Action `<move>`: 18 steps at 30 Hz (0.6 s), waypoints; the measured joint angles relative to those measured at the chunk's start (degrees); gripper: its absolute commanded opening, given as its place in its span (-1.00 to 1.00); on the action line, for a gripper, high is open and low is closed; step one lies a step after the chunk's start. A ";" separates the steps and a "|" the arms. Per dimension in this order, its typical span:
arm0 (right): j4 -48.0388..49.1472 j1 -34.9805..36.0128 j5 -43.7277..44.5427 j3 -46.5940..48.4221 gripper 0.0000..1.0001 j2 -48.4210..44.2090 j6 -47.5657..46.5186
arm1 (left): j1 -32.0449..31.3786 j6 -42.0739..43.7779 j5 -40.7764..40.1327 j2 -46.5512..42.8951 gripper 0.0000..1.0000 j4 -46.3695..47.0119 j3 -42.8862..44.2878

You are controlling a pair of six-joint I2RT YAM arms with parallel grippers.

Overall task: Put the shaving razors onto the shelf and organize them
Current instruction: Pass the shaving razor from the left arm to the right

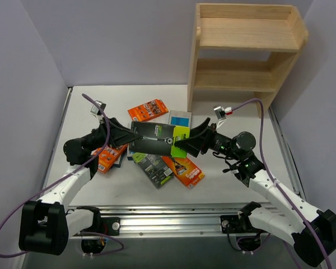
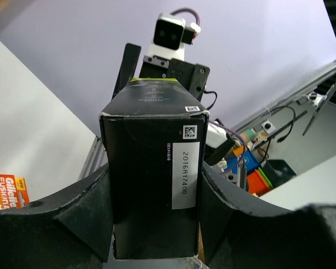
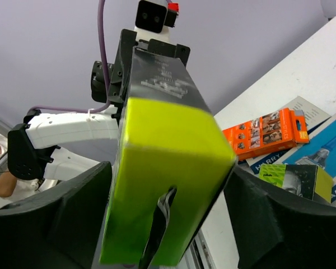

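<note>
Handover in mid-air. Black box (image 1: 154, 137) hangs roughly level over the pile, between the two arms, off the counter (image 1: 241, 185).

Left claw (image 1: 131, 136) pinches the black end. Its wrist view shows both fingers (image 2: 81, 216) pressed flat on the box sides.

Right claw (image 1: 186, 143) straddles the lime end (image 3: 168, 185). Its fingers (image 3: 61, 224) sit close on either side, but I can't tell if they bite or only bracket it.

Shelf (image 1: 246, 33) stands back right, well apart from the box, no pack visible on it.

Other razors lie on the counter:
- orange pack (image 1: 148, 110) alone toward the back
- blue card (image 1: 180, 118) just behind the box
- second box (image 1: 153, 167) in front, overlapping another orange pack

Risks, my read:
- **Early release:** if the left claw lets go before the right has a firm hold, the box drops onto the pile, scatters packs and needs a regrasp.
- **Grip too far out:** the right claw takes only the end of a long box. The free end could sag or twist between the fingers during the carry.
- **Arms fighting:** if both claws clamp and the arms pull differently, the cardboard dents or slides. The sides look glossy.
- **Soft end:** the lime end has a hang slot cut in it, likely weak, so a hard squeeze there may buckle it.
- **Shelf entry:** a sagging box could catch a tier's front edge or a side panel and get knocked loose.
</note>
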 measured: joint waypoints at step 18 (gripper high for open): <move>2.45 -0.04 -4.20 -0.98 -0.90 -1.20 3.19 | -1.84 6.54 2.43 -0.48 -0.71 0.72 1.95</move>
